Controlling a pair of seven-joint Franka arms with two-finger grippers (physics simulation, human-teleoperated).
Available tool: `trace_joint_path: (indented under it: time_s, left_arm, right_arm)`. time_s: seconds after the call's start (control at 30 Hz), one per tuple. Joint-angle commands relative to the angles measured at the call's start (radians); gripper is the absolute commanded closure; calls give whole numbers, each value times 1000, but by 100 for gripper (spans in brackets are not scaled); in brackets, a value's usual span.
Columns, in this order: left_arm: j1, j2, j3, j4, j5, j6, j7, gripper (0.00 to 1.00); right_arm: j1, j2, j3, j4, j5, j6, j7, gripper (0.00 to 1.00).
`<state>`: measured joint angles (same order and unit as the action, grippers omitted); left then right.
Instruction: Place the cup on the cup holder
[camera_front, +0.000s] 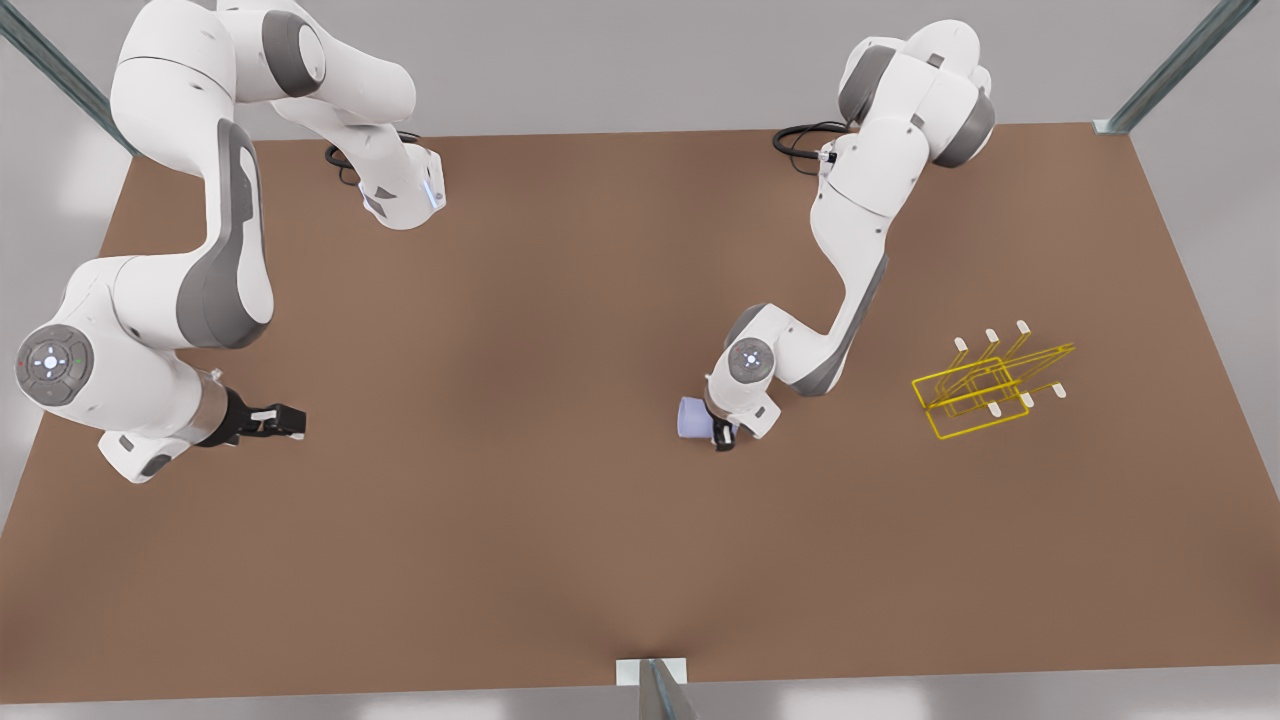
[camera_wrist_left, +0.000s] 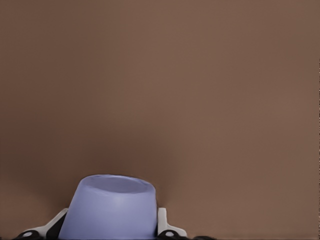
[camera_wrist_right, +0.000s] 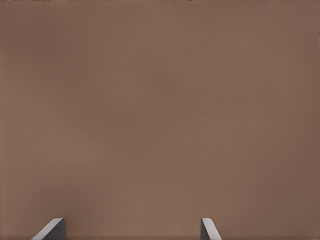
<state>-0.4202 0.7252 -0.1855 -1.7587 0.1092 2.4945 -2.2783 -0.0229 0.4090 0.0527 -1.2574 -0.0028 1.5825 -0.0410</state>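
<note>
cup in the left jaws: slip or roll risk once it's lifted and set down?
The cup looks smooth and tapered, so it may slide in the left gripper, which is shut on its sides. Its round wall suggests it would roll if laid sideways on the table. Probably light and stiff. The right gripper waits open.

Left claw (camera_front: 722, 437) grips the cup (camera_front: 693, 417) — cup holder (camera_front: 985, 385) well apart.
</note>
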Motion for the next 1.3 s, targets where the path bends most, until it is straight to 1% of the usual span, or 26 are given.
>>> trace_joint_path:
  time_s: [0.0, 0.1, 0.17, 0.2, 0.27, 0.3, 0.33, 0.37, 0.4, 0.43, 0.5, 0.57, 0.6, 0.67, 0.73, 0.8, 0.83, 0.9, 0.93, 0.97, 1.0, 1.03, 1.17, 1.23, 1.27]
  left_arm:
    - [0, 0, 0, 1, 0, 24, 5, 26]
    - [1, -10, 0, 2, 1, 21, 5, 24]
    - [15, -61, 0, 10, -2, -9, 3, 24]
    - [18, -81, 3, 27, 0, -84, -4, 24]
    - [18, -84, 5, 218, 7, -426, -12, 24]
    - [17, -93, 5, 329, 12, -640, -23, 23]
    - [11, -118, 3, 390, 35, -773, -26, 23]
    - [3, -124, 3, 418, 63, -815, -52, 23]
    - [-17, -119, 4, 459, 177, -856, -138, 23]
    - [-73, -124, 85, 466, 242, -879, -145, 23]
    - [-402, -95, 552, 470, 262, -850, -118, 23]
    - [-600, -34, 848, 469, 276, -839, -61, 23]
    - [-637, 0, 929, 464, 280, -815, -32, 23]
    - [-666, 45, 1011, 421, 313, -803, -7, 23]
    - [-686, 112, 1075, 420, 349, -766, -7, 23]
    - [-678, 223, 1121, 418, 454, -723, -7, 23]
    - [-678, 278, 1169, 412, 469, -709, -6, 23]
    - [-667, 329, 1186, 389, 507, -683, -6, 23]
    - [-669, 338, 1198, 371, 517, -683, 0, 23]
    - [-680, 339, 1207, 306, 592, -666, -3, 23]
    - [-715, 339, 1261, 248, 595, -619, -1, 23]
    - [-746, 345, 1285, 183, 596, -577, 0, 23]
    - [-795, 352, 1278, 74, 600, -591, -4, 23]
    - [-779, 356, 1275, 58, 601, -585, -10, 23]
    - [-752, 362, 1276, 58, 645, -577, -10, 23]
  right_arm:
    - [0, -1, -1, 1, 1, 1, 1, 0]
    - [3, -1, -1, 1, 0, -1, 4, 0]
    - [1, -1, -1, 0, 0, -1, 4, 0]
    - [1, -1, -1, 0, 1, -1, 4, 0]
    - [3, -1, -1, 0, 1, -1, 4, 0]
    - [3, -1, -1, 0, 0, -1, 4, 0]
    - [3, -1, -1, 0, 0, -1, 4, 0]
    - [3, -1, -1, 0, 0, -1, 4, 0]
    - [3, -2, -1, 0, 0, -1, 4, 0]
    - [3, -4, -1, 1, 0, -1, 4, 0]
    - [3, -4, -1, 0, 1, -1, 4, 0]
    - [1, -4, -1, 0, 0, -1, 4, 0]
    - [1, -4, -1, 0, 1, -1, 3, 0]
    - [1, -4, -1, 0, 1, -2, 3, 0]
    - [1, -4, -1, 0, 1, -2, 3, 0]
    - [1, -4, 1, 0, 1, -2, 3, 0]
    - [1, -4, 1, 0, 1, -2, 3, 0]
    - [0, -4, 1, 0, 1, -1, 1, 0]
    - [0, -4, -1, 0, 1, -2, 1, 0]
    - [0, -2, 1, 0, 1, -2, 1, 0]
    - [0, -4, -1, 0, 1, -2, 1, 0]
    - [0, -2, 1, 0, 1, -2, 1, 0]
    - [-2, -2, 1, 0, 1, -6, 0, 0]
    - [-2, -2, -1, 0, 1, -4, 0, 0]
    - [-2, -2, 1, 0, 1, -4, 0, 0]
